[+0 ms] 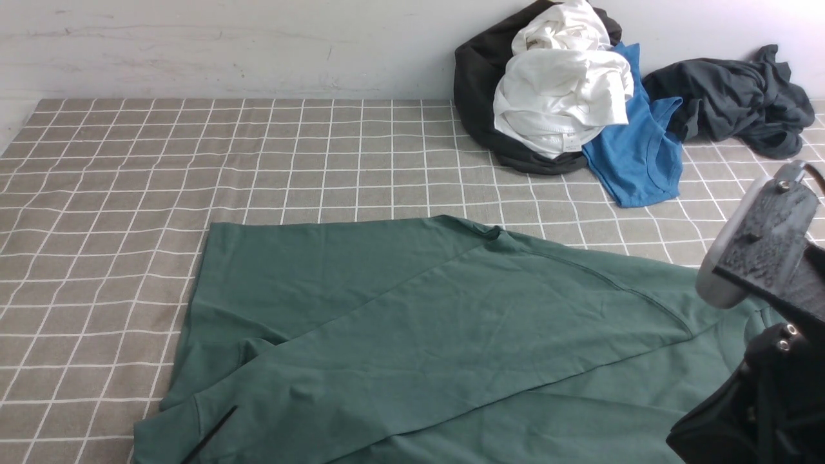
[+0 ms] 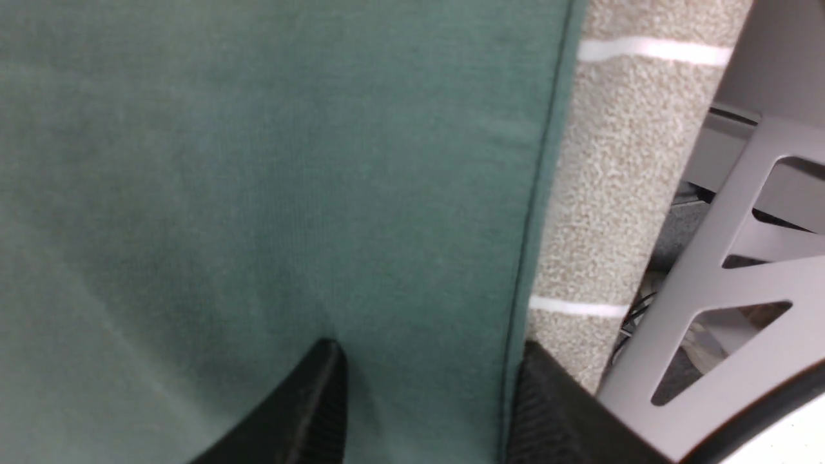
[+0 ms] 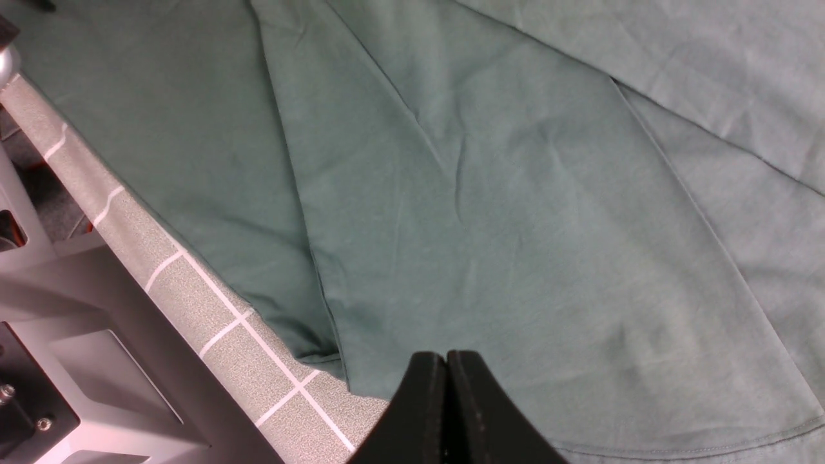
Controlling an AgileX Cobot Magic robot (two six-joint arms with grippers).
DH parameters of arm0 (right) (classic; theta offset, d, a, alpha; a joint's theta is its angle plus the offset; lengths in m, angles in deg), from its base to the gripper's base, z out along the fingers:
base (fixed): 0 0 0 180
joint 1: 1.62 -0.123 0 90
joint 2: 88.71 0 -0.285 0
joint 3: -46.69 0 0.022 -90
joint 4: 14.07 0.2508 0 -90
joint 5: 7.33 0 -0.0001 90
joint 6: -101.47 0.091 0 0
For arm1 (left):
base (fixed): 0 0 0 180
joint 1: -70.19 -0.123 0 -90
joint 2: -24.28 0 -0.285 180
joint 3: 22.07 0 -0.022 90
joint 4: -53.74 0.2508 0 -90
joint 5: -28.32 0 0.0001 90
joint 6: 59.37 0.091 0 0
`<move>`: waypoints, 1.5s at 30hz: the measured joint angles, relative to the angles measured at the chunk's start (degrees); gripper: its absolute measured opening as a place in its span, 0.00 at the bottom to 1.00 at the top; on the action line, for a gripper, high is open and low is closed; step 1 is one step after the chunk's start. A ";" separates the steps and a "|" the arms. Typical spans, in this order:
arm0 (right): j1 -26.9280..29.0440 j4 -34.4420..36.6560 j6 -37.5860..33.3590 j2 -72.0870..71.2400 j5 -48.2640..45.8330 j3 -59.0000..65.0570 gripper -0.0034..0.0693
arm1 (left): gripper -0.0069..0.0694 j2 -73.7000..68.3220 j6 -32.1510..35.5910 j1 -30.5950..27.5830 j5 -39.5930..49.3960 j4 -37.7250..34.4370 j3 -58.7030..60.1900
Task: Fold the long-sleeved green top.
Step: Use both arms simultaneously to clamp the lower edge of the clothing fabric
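The green long-sleeved top (image 1: 412, 335) lies flat on the checked tablecloth (image 1: 116, 193), with one sleeve folded diagonally across the body. My left gripper (image 2: 428, 393) is out of the front view. In the left wrist view it is half open, low over the top (image 2: 258, 193), with the cloth's hemmed edge (image 2: 535, 193) between its fingertips (image 2: 322, 399). My right gripper (image 3: 446, 367) is shut with nothing seen between the fingers, above the top (image 3: 515, 193) near its hem (image 3: 709, 444). The right arm (image 1: 760, 258) shows at the front right.
A pile of black, white (image 1: 561, 96) and blue (image 1: 638, 154) clothes lies at the back right, with a dark grey garment (image 1: 735, 96) beside it. The table's front edge and a grey metal frame (image 2: 728, 290) are close to the left gripper.
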 joint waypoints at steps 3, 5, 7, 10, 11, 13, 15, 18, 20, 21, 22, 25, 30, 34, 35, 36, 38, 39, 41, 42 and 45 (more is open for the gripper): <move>0.00 0.00 0.00 0.00 0.00 0.00 0.04 | 0.48 -0.13 -0.09 0.00 0.99 -0.04 -0.57; 0.00 0.00 0.00 0.00 0.05 0.00 0.04 | 0.48 -0.13 -0.25 0.00 2.26 0.35 -0.71; 0.00 0.00 0.00 0.00 0.05 0.00 0.04 | 0.48 -0.13 -0.25 0.00 2.80 0.74 -0.93; 0.00 0.00 0.00 0.00 0.05 0.00 0.04 | 0.48 -0.13 -0.27 0.00 3.09 1.76 -1.52; 0.00 0.00 0.00 0.00 0.05 0.00 0.04 | 0.48 -0.13 -0.27 0.00 2.96 2.27 -1.52; 0.00 0.00 0.00 0.00 0.05 0.00 0.04 | 0.48 -0.13 -0.27 0.00 2.73 2.99 -1.52; 0.00 0.00 0.00 0.00 0.05 0.00 0.04 | 0.48 -0.13 -0.32 0.00 2.32 3.81 -1.52; 0.00 0.00 0.00 0.00 0.05 0.00 0.04 | 0.48 -0.13 -1.43 0.00 1.82 5.82 -1.52; 0.00 0.00 0.00 0.00 0.05 0.00 0.04 | 0.46 -0.13 -2.83 0.00 1.60 7.02 -1.52; 0.00 0.00 0.00 0.00 0.05 0.00 0.04 | 0.45 -0.13 -4.76 0.00 1.30 8.17 -1.52; 0.00 0.00 0.00 0.00 0.05 0.00 0.04 | 0.44 -0.13 -4.98 0.00 1.20 8.17 -1.52; 0.00 0.00 0.00 0.00 0.05 0.00 0.04 | 0.36 -0.13 -7.11 0.00 0.54 8.66 -1.52; 0.00 0.00 0.00 0.00 0.05 0.00 0.04 | 0.23 -0.13 -5.83 0.00 0.45 5.53 -1.35; 0.00 0.00 0.00 0.00 0.05 0.00 0.04 | 0.13 -0.13 -3.04 0.00 0.76 2.67 -1.24; 0.00 0.00 0.00 0.00 0.05 0.00 0.04 | 0.12 -0.13 -2.35 0.00 1.00 1.98 -1.24; 0.00 0.00 0.00 0.00 0.05 0.00 0.04 | 0.11 -0.13 -1.66 0.00 1.40 1.30 -1.24; 0.00 0.00 0.00 0.00 0.05 0.00 0.04 | 0.11 -0.13 -0.64 0.00 2.69 0.38 -1.48; 0.00 0.00 0.00 0.00 0.05 0.00 0.04 | 0.11 -0.13 -0.42 -0.07 3.79 0.15 -1.82; 0.00 0.00 0.00 0.00 0.05 0.00 0.04 | 0.11 -0.13 -0.23 -0.47 6.18 0.03 -2.91; 0.00 -0.05 0.00 0.00 0.00 0.00 0.04 | 0.11 -0.13 -0.10 -0.93 7.39 0.03 -3.58; 0.00 -0.84 0.00 0.00 0.00 0.00 0.04 | 0.11 0.25 0.61 -4.46 12.27 1.08 -6.78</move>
